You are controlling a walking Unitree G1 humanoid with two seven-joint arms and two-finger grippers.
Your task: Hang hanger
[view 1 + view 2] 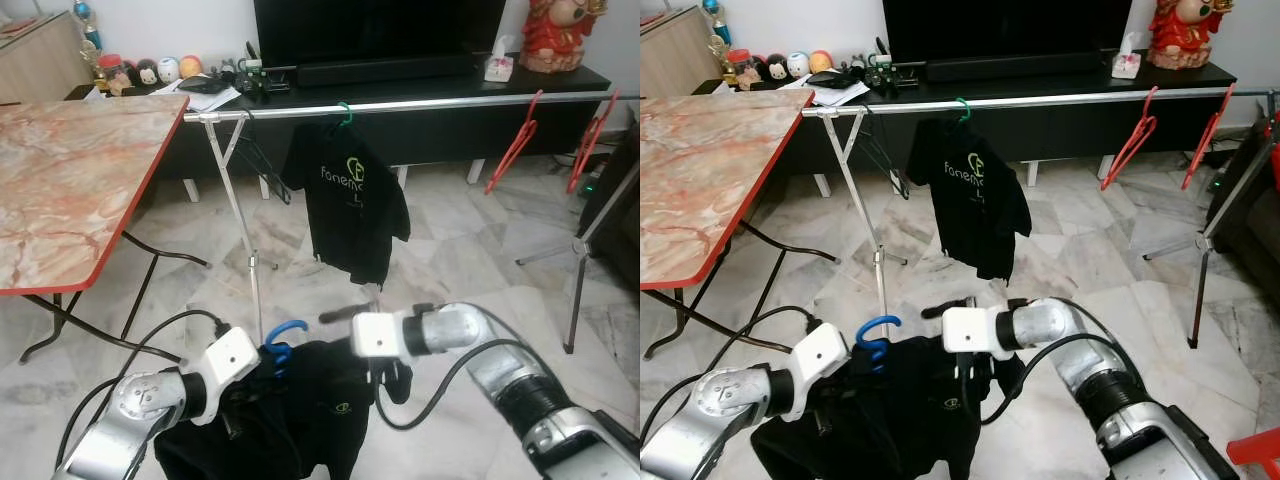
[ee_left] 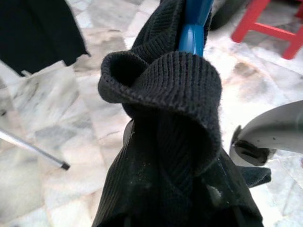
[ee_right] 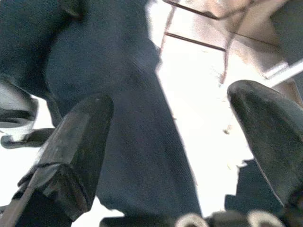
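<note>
A blue hanger (image 1: 283,338) with a black shirt (image 1: 325,425) draped on it is held low in front of me, above the marble floor. My left gripper (image 1: 238,405) is buried in the shirt's collar just under the blue hook (image 2: 193,33), shut on the hanger; its fingertips are hidden by cloth. From the right, my right gripper (image 1: 390,380) points down at the shirt. In the right wrist view its fingers (image 3: 80,142) stand apart, with cloth beyond them. The silver rack rail (image 1: 450,102) runs across ahead, higher up.
Another black shirt (image 1: 350,200) hangs on a green hanger (image 1: 344,113) on the rail, and two red hangers (image 1: 515,140) hang farther right. A folding marble-top table (image 1: 70,190) stands left. The rack's leg (image 1: 250,260) drops just ahead. A red stool (image 1: 1260,450) is at my right.
</note>
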